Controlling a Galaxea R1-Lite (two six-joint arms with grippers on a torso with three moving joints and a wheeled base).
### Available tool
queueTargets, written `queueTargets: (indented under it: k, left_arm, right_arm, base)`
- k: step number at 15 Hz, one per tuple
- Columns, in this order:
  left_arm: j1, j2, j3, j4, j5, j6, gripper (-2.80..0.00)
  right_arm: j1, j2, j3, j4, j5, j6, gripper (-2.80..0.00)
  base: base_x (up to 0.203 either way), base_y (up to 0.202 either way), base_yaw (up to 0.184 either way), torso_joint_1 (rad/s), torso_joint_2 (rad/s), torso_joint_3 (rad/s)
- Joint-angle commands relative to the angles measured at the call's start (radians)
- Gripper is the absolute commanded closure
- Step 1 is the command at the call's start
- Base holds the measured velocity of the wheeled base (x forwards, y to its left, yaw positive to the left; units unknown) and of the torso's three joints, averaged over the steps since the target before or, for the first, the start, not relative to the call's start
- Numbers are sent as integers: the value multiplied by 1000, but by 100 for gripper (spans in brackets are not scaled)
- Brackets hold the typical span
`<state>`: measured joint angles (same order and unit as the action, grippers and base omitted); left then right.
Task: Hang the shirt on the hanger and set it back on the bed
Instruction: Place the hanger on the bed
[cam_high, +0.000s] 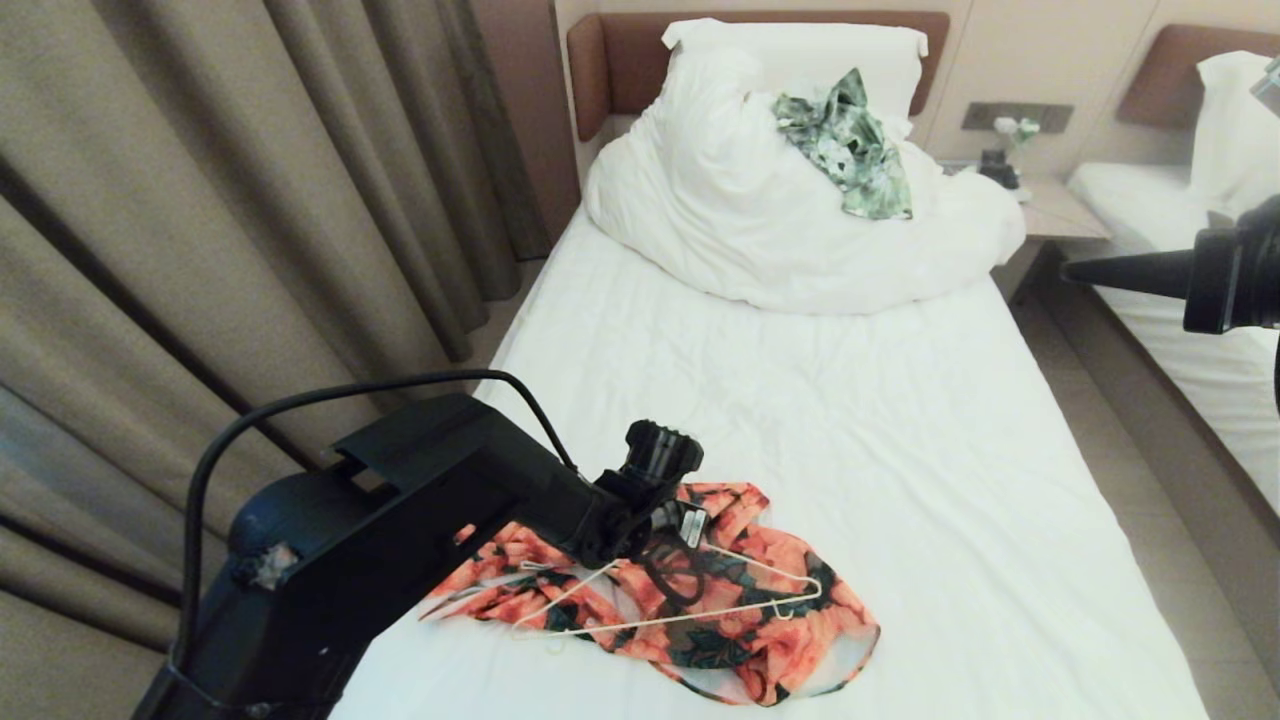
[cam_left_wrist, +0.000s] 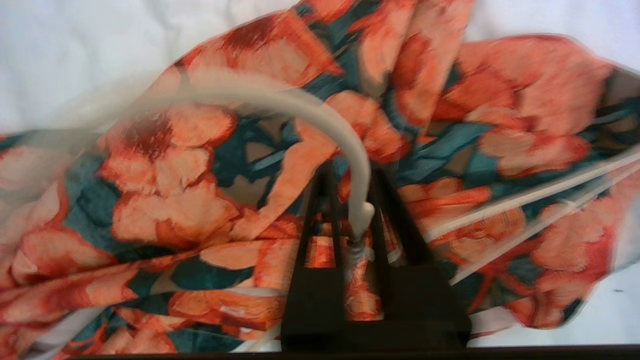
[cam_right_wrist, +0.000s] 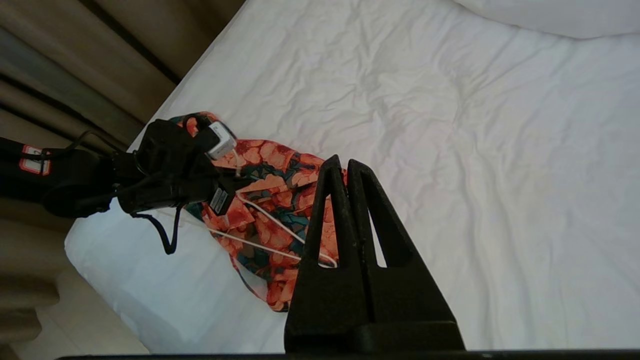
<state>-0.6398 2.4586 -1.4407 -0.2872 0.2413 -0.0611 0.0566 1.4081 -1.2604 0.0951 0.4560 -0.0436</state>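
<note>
Left gripper (cam_left_wrist: 352, 200) sits low over the shirt (cam_high: 730, 620) at the bed's (cam_high: 900, 450) near edge, jaws narrowly apart around the hanger's (cam_high: 700, 610) hook stem, hanger bar running crosswise; right gripper (cam_right_wrist: 345, 170) (closed, empty) hangs well off to the right.

Soft, even indoor light is falling on the bed (cam_high: 820, 420), leaving its sheet bright, nearly washing out, with only faint shadows sitting in the creases. The curtains (cam_high: 200, 220) are curving at the head view's edge, perhaps from lens distortion. In the left wrist view the shirt (cam_left_wrist: 200, 200) and hanger (cam_left_wrist: 320, 120) are smearing with blur. The right wrist view is staying fairly sharp.
</note>
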Motion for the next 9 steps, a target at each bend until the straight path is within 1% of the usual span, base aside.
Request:
queueTargets:
  k: [1, 4, 7, 8, 9]
  left_arm:
    - [5, 10, 6, -3, 0, -2, -280]
    - [-2, 3, 12, -3, -4, -8, -280]
    - [-9, -66, 71, -5, 3, -17, -280]
    - [-11, -108, 112, -19, 14, -21, 0]
    - [-11, -157, 159, -49, 31, -24, 0]
  right_arm:
    - [5, 2, 1, 0, 3, -1, 0]
    - [14, 2, 6, 2, 3, -5, 0]
    - [31, -3, 9, 3, 3, -5, 0]
    - [42, -5, 11, 4, 3, -5, 0]
    - [68, -7, 19, 5, 1, -4, 0]
  base:
    - [0, 0, 0, 0, 0, 0]
    - [0, 0, 0, 0, 0, 0]
    - [0, 0, 0, 0, 0, 0]
    - [0, 0, 0, 0, 0, 0]
    - [0, 0, 0, 0, 0, 0]
